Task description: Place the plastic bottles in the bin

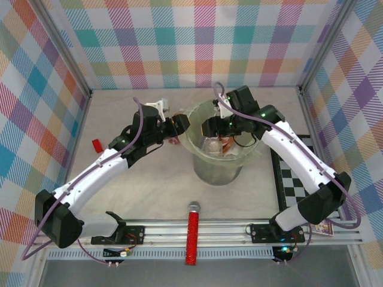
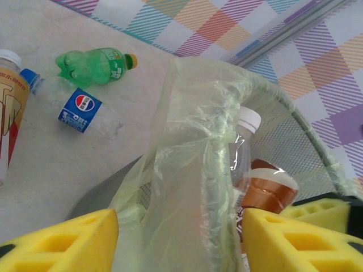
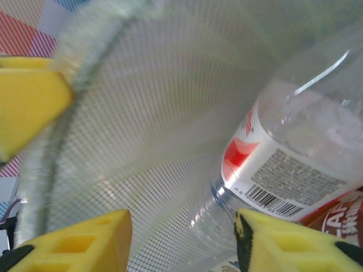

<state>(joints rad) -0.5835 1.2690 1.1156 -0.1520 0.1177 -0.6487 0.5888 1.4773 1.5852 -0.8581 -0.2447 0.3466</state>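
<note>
The bin (image 1: 218, 170), a grey mesh bucket with a pale green bag, stands mid-table. My left gripper (image 1: 181, 124) is at its left rim; its yellow fingers stand apart astride a fold of the bag (image 2: 187, 187), gripper (image 2: 178, 226) open. My right gripper (image 1: 207, 127) hangs inside the bin, open (image 3: 181, 232), with a clear red-and-white-labelled bottle (image 3: 283, 158) lying just past its right finger. A white-capped clear bottle (image 2: 247, 141) and a brown bottle (image 2: 269, 190) lie in the bin. On the table lie a green bottle (image 2: 93, 65), a blue-labelled bottle (image 2: 79, 107) and an orange-labelled bottle (image 2: 8, 113).
A red glittery stick (image 1: 192, 236) lies near the front edge and a small red block (image 1: 97, 144) at the left. A checkered board (image 1: 293, 176) lies right of the bin. Plaid walls close the back and sides.
</note>
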